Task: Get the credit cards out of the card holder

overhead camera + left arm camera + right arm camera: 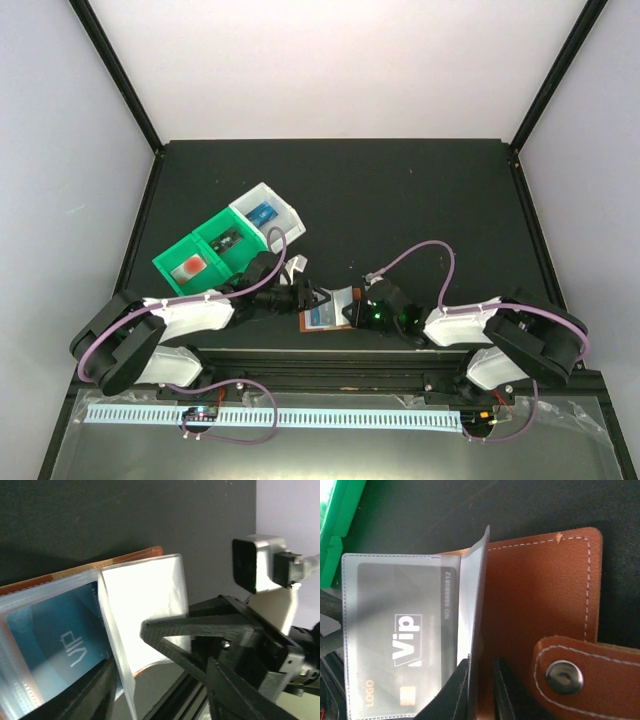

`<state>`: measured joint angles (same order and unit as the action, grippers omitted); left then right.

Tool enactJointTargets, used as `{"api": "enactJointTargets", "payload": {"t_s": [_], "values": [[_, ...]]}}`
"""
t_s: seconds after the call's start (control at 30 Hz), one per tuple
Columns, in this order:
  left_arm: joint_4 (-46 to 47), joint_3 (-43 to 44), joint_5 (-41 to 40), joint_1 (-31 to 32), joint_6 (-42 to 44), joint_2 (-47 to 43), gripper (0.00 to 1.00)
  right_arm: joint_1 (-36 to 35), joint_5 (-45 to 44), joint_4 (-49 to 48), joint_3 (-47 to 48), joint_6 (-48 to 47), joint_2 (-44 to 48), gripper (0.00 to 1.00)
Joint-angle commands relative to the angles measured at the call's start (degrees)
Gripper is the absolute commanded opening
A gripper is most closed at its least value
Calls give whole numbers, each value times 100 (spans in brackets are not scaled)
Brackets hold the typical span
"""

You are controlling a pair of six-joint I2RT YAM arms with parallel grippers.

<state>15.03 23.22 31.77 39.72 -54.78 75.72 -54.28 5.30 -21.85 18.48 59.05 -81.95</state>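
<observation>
The brown card holder lies open at the table's near edge, between my two grippers. In the left wrist view its clear pockets show a blue card marked VIP. In the right wrist view a dark card marked Vip sits in a clear pocket beside the brown leather cover. My left gripper is open, with one pocket leaf's edge between its fingers. My right gripper is slightly open around an upright clear pocket leaf. The leaf lies against one finger.
A green-and-white bin tray stands behind the left gripper. It holds a red flat thing, a dark one and a blue one. Its green wall shows in the right wrist view. The holder's snap strap is at the right.
</observation>
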Motion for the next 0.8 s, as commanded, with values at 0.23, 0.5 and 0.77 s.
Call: {"api": "enactJointTargets", "payload": {"t_s": [0.23,0.5,0.77], "values": [[-1253,591,-620,56,577,42,8,-21,-484,865,-177,-330,854,16],[-1558,928,-636,60,697,187,1,-20,-212,601,-257,-356,523,9],[-786,911,15,256,389,286,38,-30,-361,714,-336,-373,792,12]]}}
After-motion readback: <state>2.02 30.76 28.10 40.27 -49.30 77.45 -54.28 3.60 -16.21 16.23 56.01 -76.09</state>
